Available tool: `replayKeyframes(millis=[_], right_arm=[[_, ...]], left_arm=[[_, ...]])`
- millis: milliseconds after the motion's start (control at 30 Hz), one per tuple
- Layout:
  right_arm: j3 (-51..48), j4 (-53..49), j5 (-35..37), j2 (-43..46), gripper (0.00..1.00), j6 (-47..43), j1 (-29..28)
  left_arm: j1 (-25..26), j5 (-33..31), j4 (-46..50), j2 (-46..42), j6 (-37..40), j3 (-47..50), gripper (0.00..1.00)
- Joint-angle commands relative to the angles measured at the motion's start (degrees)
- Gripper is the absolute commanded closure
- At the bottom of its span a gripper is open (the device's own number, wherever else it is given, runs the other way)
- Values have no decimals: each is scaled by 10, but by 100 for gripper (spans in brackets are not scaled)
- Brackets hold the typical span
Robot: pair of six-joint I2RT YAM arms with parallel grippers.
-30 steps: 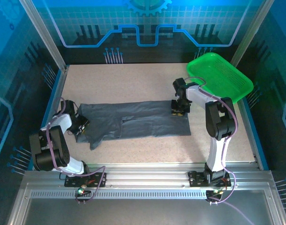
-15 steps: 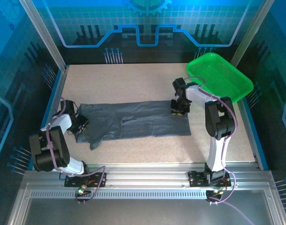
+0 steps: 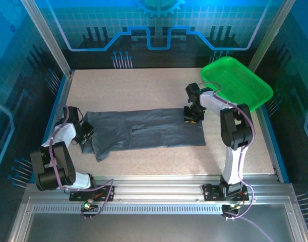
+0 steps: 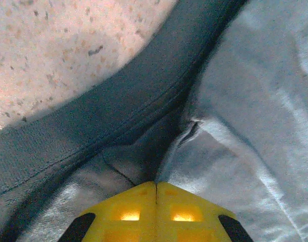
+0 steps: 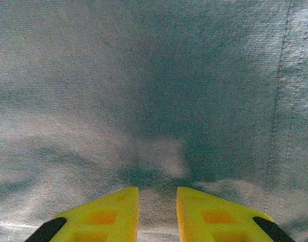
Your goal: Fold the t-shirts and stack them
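A dark slate-grey t-shirt (image 3: 143, 130) lies folded into a long strip across the middle of the table. My left gripper (image 3: 85, 133) is at its left end, and in the left wrist view the yellow jaws of the left gripper (image 4: 156, 184) are shut with a pinched fold of the t-shirt (image 4: 254, 101) running into them, beside the ribbed collar band (image 4: 118, 116). My right gripper (image 3: 193, 118) sits on the strip's far right corner. Seen from the right wrist, that gripper (image 5: 157, 194) has its jaws a little apart, with puckered t-shirt cloth (image 5: 159, 101) lying beneath them.
A bright green plastic tray (image 3: 244, 85) stands at the back right, tilted over the table's corner. Bare speckled tabletop (image 3: 138, 91) lies behind the shirt and more in front (image 3: 159, 159). Metal frame posts and blue side rails border the table.
The left jaws have closed onto the cloth at the shirt's left end, and the left arm has risen slightly. The right arm and the shirt have not moved.
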State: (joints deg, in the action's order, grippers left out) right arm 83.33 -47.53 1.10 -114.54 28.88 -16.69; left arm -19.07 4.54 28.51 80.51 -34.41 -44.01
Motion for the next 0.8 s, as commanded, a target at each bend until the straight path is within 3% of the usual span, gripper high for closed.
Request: replayKeyframes(millis=[0, 133, 400, 767], right_arm=[[13, -21, 4, -10, 74, -8, 7], [11, -22, 3, -8, 74, -9, 10], [8, -20, 0, -8, 74, -9, 11], [-2, -19, 15, 1, 75, -4, 18]], left_arm=[[-2, -24, 37, 1, -15, -48, 100], [-2, -42, 69, 21, -13, -89, 100], [-1, -19, 88, 98, 7, -158, 100], [8, -69, 103, 185, 82, -232, 100]])
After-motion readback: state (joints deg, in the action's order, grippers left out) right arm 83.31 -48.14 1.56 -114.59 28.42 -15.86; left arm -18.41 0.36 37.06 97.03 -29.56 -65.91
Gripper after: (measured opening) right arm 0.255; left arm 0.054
